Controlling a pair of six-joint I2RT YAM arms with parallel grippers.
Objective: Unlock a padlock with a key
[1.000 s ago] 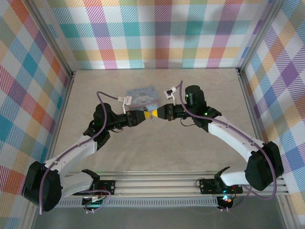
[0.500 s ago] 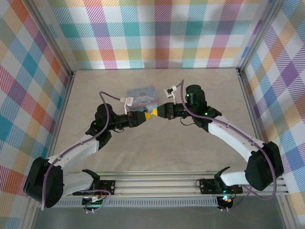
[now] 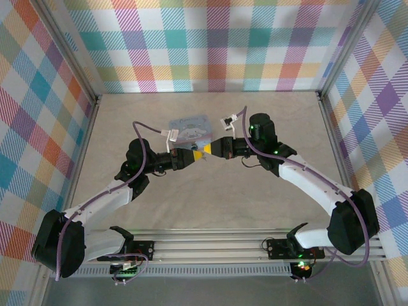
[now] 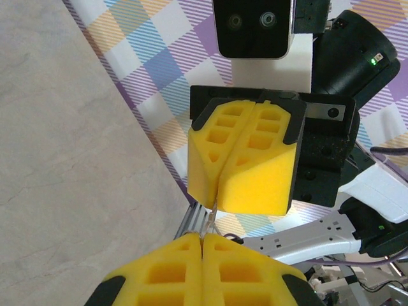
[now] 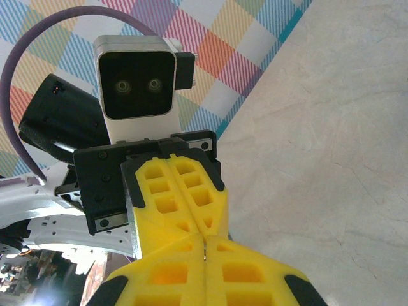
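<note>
Grippers tip to tip mid-table: left gripper [image 3: 194, 154] and right gripper [image 3: 207, 150] each pinch an end of the key [image 4: 211, 220]; tin box [image 3: 189, 128] at 12 o'clock.

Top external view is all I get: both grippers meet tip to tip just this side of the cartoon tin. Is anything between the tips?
Observer: Yes. In the left wrist view a thin pale sliver, apparently the key, bridges the small gap between the right gripper and the left gripper.
Operator: Are the jaws open?
Observer: No. Both pairs of jaws stand pressed together. The sliver runs from one seam towards the other, so I cannot tell which gripper grips it.
Operator: Are the two lined up?
Observer: Roughly. In the right wrist view the two seams meet at the tips, with the left gripper's yellow fingers tilted somewhat against the right's.
</note>
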